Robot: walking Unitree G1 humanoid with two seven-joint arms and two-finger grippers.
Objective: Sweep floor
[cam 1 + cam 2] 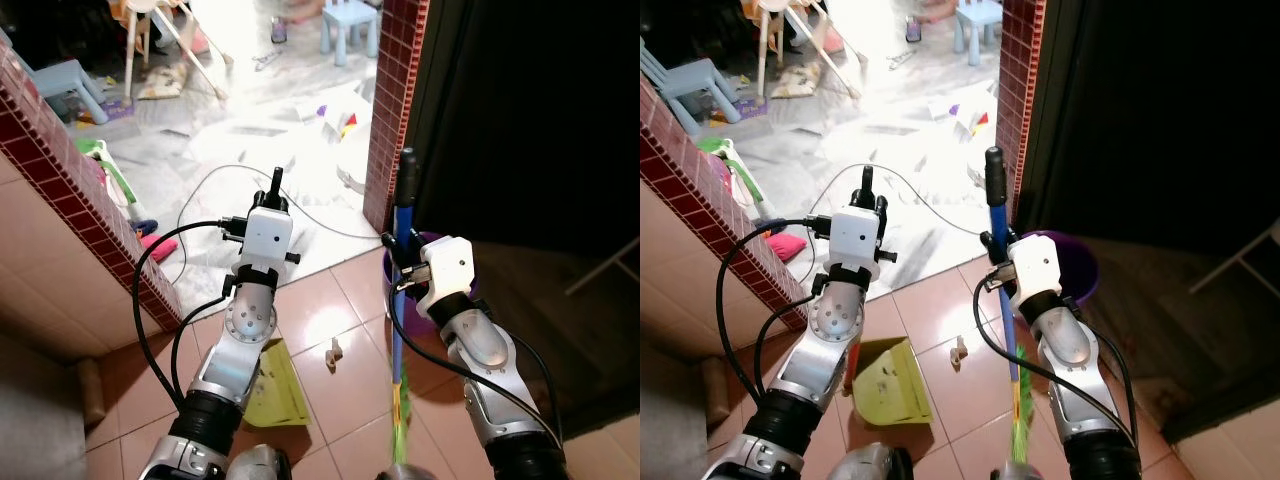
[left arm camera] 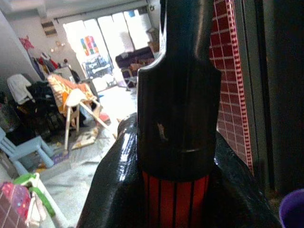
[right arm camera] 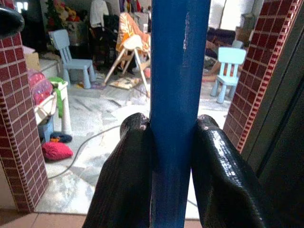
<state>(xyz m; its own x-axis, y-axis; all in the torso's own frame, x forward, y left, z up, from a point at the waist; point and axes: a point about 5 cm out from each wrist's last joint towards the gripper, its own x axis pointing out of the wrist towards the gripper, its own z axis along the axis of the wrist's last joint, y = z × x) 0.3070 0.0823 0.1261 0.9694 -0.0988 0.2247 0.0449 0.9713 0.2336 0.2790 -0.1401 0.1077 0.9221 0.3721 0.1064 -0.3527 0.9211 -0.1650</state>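
Observation:
My right gripper (image 1: 402, 248) is shut on the blue broom pole (image 1: 399, 330), which stands nearly upright with a black top grip and green bristles (image 1: 399, 405) low on the tiles. In the right wrist view both black fingers (image 3: 124, 175) press against the blue pole (image 3: 176, 95). My left gripper (image 1: 272, 207) is shut on the black and red handle (image 2: 175, 142) of a yellow-green dustpan (image 1: 272, 395) that rests on the floor below my left arm. A small pale scrap (image 1: 335, 352) lies on the terracotta tiles between dustpan and broom.
A purple bucket (image 1: 1080, 265) stands behind the broom by a red-tiled pillar (image 1: 392, 100). A tall red-tiled wall (image 1: 60, 150) runs along the left. A grey cable (image 1: 215, 180) loops over the bright marble floor ahead, with blue child chairs (image 1: 350, 25) and scattered toys.

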